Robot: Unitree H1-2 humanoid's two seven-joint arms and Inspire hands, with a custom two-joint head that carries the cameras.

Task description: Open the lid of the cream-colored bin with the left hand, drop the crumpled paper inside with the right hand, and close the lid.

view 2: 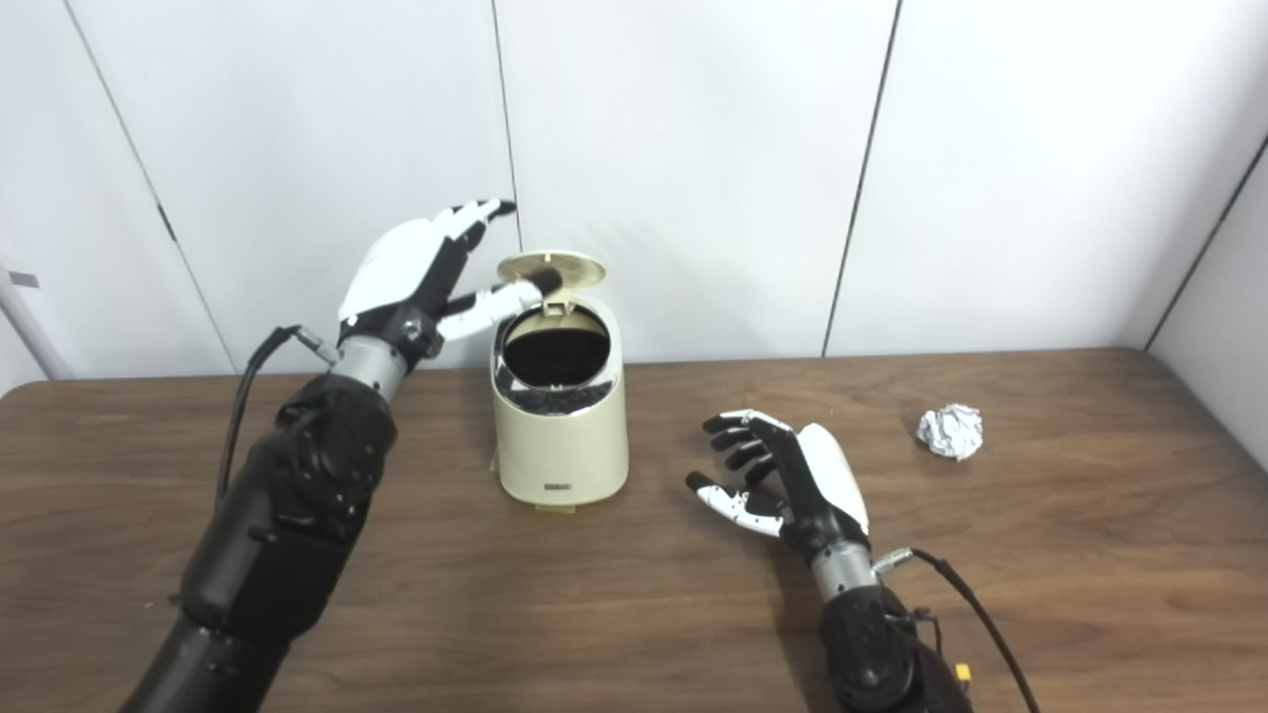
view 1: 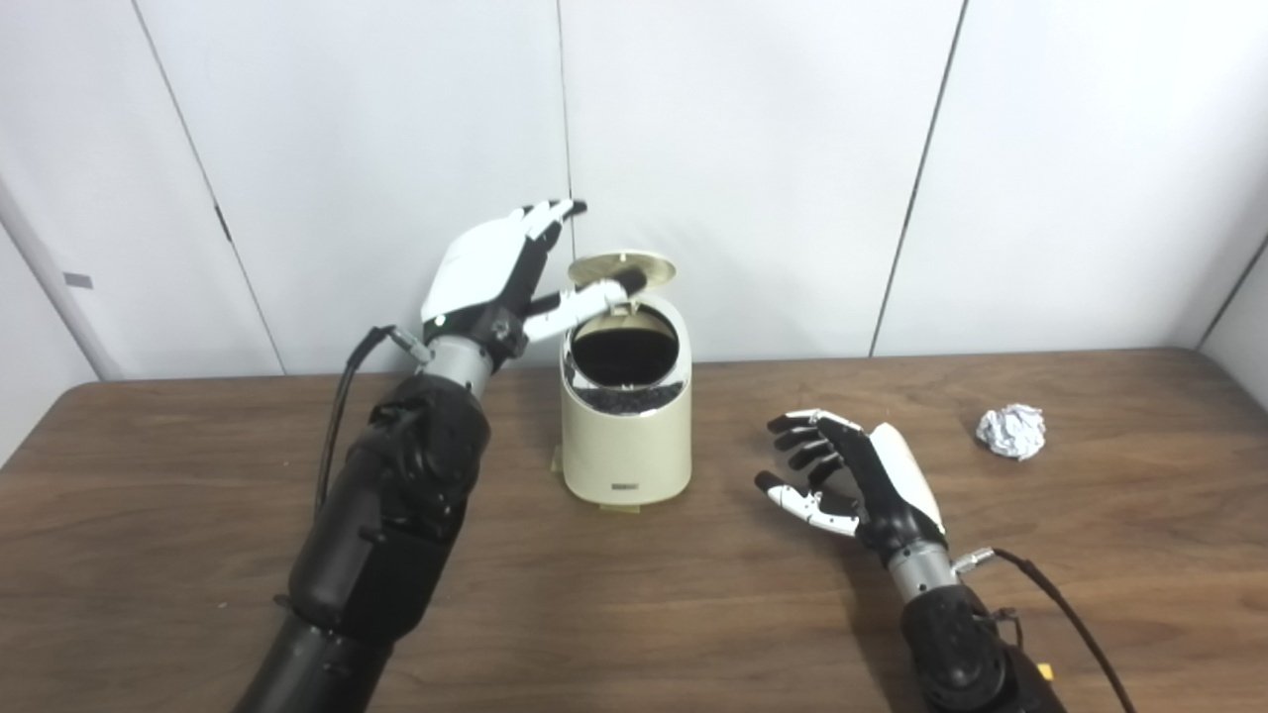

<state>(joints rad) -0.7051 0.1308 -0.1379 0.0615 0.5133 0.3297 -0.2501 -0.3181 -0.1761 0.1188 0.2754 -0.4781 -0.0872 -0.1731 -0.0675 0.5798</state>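
The left hand is raised beside the bin's top, fingers spread, its thumb reaching under the lifted lid; whether it presses the lid cannot be told. The lid stands tipped up at the back of the bin, leaving the dark mouth open toward the front. The bin stands upright, long axis vertical, toward the table's far edge, left of middle. The right hand hovers low right of the bin, fingers apart and curled, holding nothing. The paper lies further right, toward the right edge, well apart from that hand, nothing between them.
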